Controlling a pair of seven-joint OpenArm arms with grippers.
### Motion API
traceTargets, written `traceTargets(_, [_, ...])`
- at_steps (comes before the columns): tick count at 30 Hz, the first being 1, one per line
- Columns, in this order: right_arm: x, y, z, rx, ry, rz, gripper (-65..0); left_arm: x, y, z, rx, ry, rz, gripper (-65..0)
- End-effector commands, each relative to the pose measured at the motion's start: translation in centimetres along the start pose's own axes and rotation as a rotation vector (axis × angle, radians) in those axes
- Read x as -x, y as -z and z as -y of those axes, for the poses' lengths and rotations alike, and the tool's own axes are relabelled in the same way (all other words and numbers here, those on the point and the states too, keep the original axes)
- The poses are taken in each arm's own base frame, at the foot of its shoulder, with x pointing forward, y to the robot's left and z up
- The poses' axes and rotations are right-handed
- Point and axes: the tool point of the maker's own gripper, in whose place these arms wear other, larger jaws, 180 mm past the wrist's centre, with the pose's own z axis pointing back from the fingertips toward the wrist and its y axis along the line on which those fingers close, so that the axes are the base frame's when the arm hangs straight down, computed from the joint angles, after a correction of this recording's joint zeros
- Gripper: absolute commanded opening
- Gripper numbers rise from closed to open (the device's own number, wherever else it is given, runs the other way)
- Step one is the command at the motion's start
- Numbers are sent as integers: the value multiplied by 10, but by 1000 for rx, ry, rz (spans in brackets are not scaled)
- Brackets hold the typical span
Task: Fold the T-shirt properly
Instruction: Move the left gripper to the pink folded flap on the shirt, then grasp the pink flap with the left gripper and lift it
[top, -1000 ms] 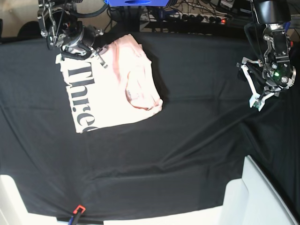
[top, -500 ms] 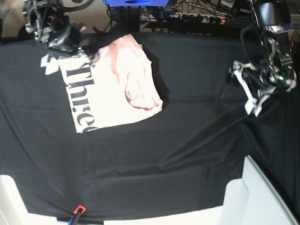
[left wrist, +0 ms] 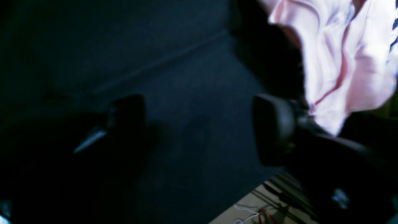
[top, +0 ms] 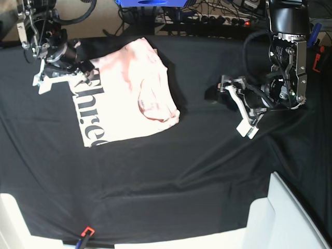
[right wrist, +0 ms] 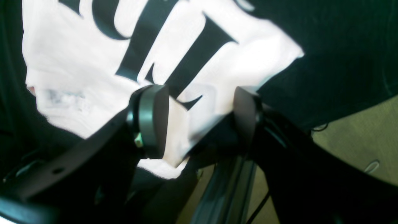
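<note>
The T-shirt [top: 127,96] lies folded into a rough rectangle at the far left of the bench [top: 171,171], pale pink, black serif lettering along its left edge, a rumpled bunch of cloth on its right side, one lettered corner under the open right gripper.

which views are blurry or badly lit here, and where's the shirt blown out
Left wrist view: dark and soft, the left pincer mostly silhouette over the black cloth, the T-shirt smeared. Right wrist view: the shirt is overexposed to near white, its lettering edges soft, the right pincer blurred. Base view: evenly lit and sharpest, the shirt's pink still readable.
</note>
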Motion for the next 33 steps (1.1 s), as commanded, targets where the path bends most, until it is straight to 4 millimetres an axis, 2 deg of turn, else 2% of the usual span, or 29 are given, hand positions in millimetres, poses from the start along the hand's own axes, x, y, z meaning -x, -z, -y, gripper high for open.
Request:
traceTargets(1, [-14,-7,-9,-30,-25,42,-325,-14,-3,6,23,20,42,-22])
traceTargets(2, [-16,-9,-11,-38,-30,50,-325,-13,-1,9,30,25,38,0])
traceTargets(7, [-29,-24,-30,-92,-61,92,-325,0,4,8,37,3,6,0])
traceTargets(11, [-39,-24,-41,-117,-66,115,-325,13,16,12,61,-57,-15,0])
traceTargets(13, [-39,-24,-42,-117,-67,116,-325,18,22,19,81,-77,-20,0])
traceTargets(27, [-39,-23,-41,-116,-68,114,-325,17,57,80,225,-162,9,0])
traceTargets(33, [-39,-23,-41,-116,-68,114,-325,22,75,89,263,-227,-18,0])
